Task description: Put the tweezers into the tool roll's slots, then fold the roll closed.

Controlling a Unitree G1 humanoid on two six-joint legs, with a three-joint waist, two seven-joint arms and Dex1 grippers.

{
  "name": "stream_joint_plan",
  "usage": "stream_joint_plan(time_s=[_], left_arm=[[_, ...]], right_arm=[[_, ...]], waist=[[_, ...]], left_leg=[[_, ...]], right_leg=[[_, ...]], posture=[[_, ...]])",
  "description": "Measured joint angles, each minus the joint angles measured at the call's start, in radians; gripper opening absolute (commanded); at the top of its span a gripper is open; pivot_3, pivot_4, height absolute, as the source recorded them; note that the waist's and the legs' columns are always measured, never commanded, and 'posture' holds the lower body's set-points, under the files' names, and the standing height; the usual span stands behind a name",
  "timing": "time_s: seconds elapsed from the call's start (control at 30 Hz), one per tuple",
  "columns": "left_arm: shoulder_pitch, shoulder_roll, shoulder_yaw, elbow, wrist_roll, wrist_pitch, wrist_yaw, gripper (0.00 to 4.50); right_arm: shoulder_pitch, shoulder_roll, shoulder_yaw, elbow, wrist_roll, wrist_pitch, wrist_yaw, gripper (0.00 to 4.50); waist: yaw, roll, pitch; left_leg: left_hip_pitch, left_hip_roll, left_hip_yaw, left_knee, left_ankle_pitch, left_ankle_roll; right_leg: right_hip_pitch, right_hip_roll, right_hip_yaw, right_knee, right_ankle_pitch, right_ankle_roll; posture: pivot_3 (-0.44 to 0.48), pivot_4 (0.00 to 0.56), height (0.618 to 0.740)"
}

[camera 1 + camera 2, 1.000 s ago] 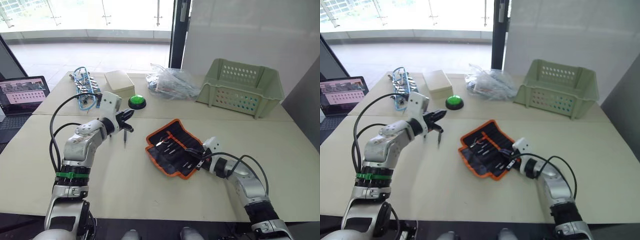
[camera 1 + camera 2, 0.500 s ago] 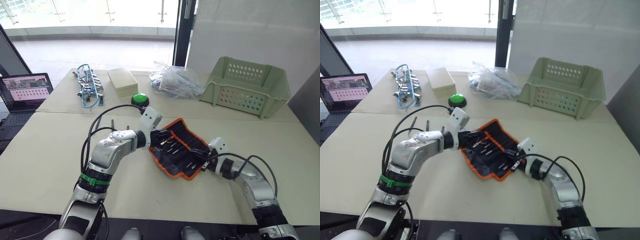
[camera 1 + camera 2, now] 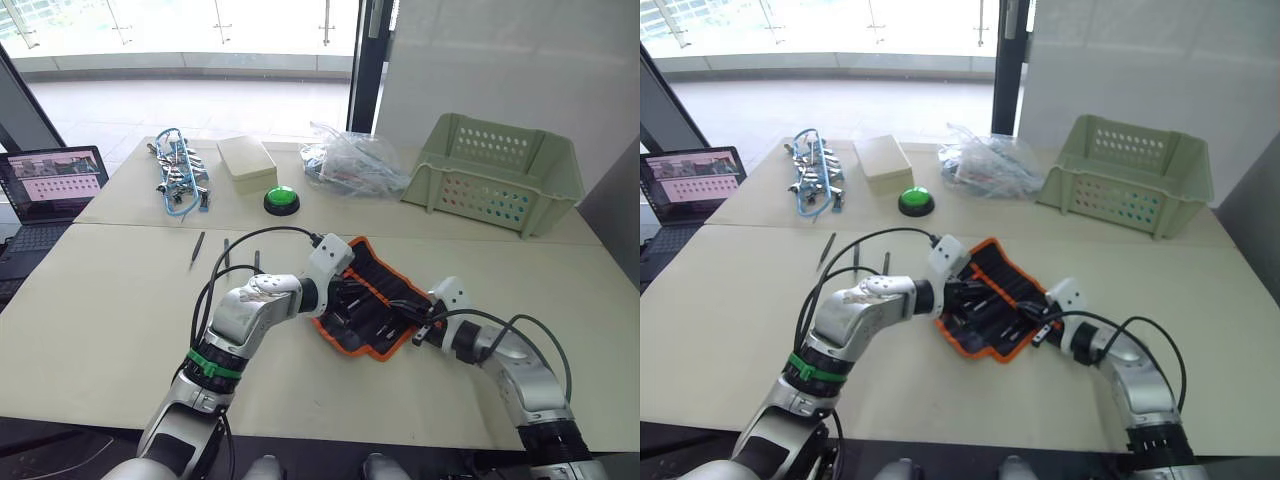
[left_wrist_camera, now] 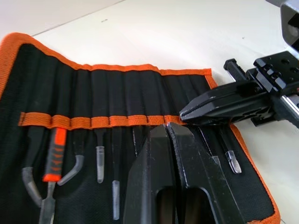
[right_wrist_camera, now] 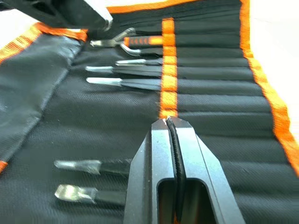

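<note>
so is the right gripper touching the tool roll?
Touching. In the right wrist view the right gripper is shut on a thin black strap, its tip pressed against the tool roll at the orange band, with no gap visible.

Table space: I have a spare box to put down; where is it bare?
The near left table, short of the three loose tweezers, is bare, and so is the right side between basket and right gripper. The tool roll is crowded.
</note>
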Motion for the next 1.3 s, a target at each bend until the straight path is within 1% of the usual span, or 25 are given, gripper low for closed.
stream_joint_plan(time_s=[0.17, 0.3, 0.43, 0.6, 0.73, 0.9, 1.0, 1.13, 1.2, 1.3], left_arm=[[0.000, -0.054, -0.008, 0.076, 0.028, -0.010, 0.027, 0.05], [0.001, -0.075, -0.018, 0.107, 0.042, -0.030, 0.029, 0.05], [0.001, -0.076, -0.008, 0.107, 0.042, -0.042, 0.029, 0.05], [0.016, -0.056, 0.025, 0.084, 0.040, -0.041, 0.033, 0.05], [0.032, -0.017, 0.091, 0.018, 0.023, -0.020, 0.037, 0.05], [0.068, 0.073, 0.198, -0.060, -0.003, 0.013, 0.048, 0.05], [0.107, 0.133, 0.255, -0.106, -0.012, 0.044, 0.049, 0.05], [0.138, 0.183, 0.323, -0.162, -0.038, 0.069, 0.056, 0.05], [0.177, 0.220, 0.394, -0.193, -0.048, 0.071, 0.068, 0.05], [0.232, 0.273, 0.490, -0.201, -0.047, 0.066, 0.091, 0.05]], right_arm=[[0.009, 0.000, -0.003, -0.012, 0.001, 0.001, -0.008, 0.00], [0.011, 0.000, -0.003, -0.017, 0.002, 0.010, -0.017, 0.00], [0.012, 0.000, -0.003, -0.024, 0.002, 0.020, -0.024, 0.00], [0.012, 0.000, -0.003, -0.024, 0.004, 0.019, -0.021, 0.00], [0.009, 0.000, -0.015, -0.035, 0.041, 0.032, -0.001, 0.00], [-0.010, -0.033, -0.044, -0.055, 0.065, 0.053, 0.019, 0.00], [-0.016, -0.045, -0.038, -0.054, 0.064, 0.062, 0.038, 0.00], [-0.017, -0.039, -0.024, -0.046, 0.062, 0.062, 0.053, 0.00], [-0.018, -0.035, 0.004, -0.021, 0.040, 0.058, 0.056, 0.00], [-0.014, -0.034, 0.012, 0.011, 0.028, 0.042, 0.058, 0.00]], waist=[[-0.001, 0.000, 0.000], [-0.001, 0.000, 0.000], [-0.001, 0.000, 0.000], [-0.001, 0.000, 0.000], [-0.002, 0.000, 0.000], [-0.012, 0.001, 0.000], [-0.013, 0.001, 0.000], [-0.013, 0.001, 0.000], [-0.016, 0.001, 0.000], [-0.023, 0.001, 0.000]], left_leg=[[0.000, 0.000, 0.000, 0.001, 0.000, 0.000], [0.000, 0.000, 0.000, 0.001, 0.000, 0.000], [0.000, 0.000, 0.000, 0.001, 0.000, 0.000], [0.000, 0.000, 0.000, 0.001, 0.000, 0.000], [0.000, 0.000, 0.000, 0.001, 0.000, 0.000], [0.000, 0.000, 0.000, 0.001, 0.000, 0.000], [0.000, 0.000, 0.000, 0.001, 0.000, 0.000], [0.000, 0.000, 0.000, 0.002, 0.000, 0.000], [0.001, 0.001, 0.000, 0.001, 0.000, 0.000], [0.001, 0.001, 0.000, 0.001, 0.000, 0.000]], right_leg=[[0.000, 0.000, 0.000, 0.000, 0.000, 0.000], [0.000, 0.000, 0.000, 0.000, 0.000, 0.000], [0.000, 0.000, 0.000, 0.001, 0.000, 0.000], [0.000, 0.000, 0.000, 0.001, 0.000, 0.000], [0.000, 0.000, 0.000, 0.001, 0.000, 0.000], [0.000, 0.001, 0.001, 0.002, 0.000, 0.000], [0.000, 0.000, 0.001, 0.002, 0.000, 0.000], [0.000, 0.000, 0.001, 0.002, 0.000, 0.000], [-0.001, 0.000, 0.000, 0.002, 0.000, 0.000], [-0.001, 0.001, 0.001, 0.003, 0.000, 0.000]], posture=[[0.000, 0.150, 0.740], [0.000, 0.150, 0.740], [0.000, 0.150, 0.740], [0.000, 0.150, 0.740], [0.000, 0.150, 0.740], [0.000, 0.150, 0.740], [0.000, 0.150, 0.740], [0.000, 0.150, 0.740], [0.000, 0.150, 0.740], [0.000, 0.150, 0.740]])
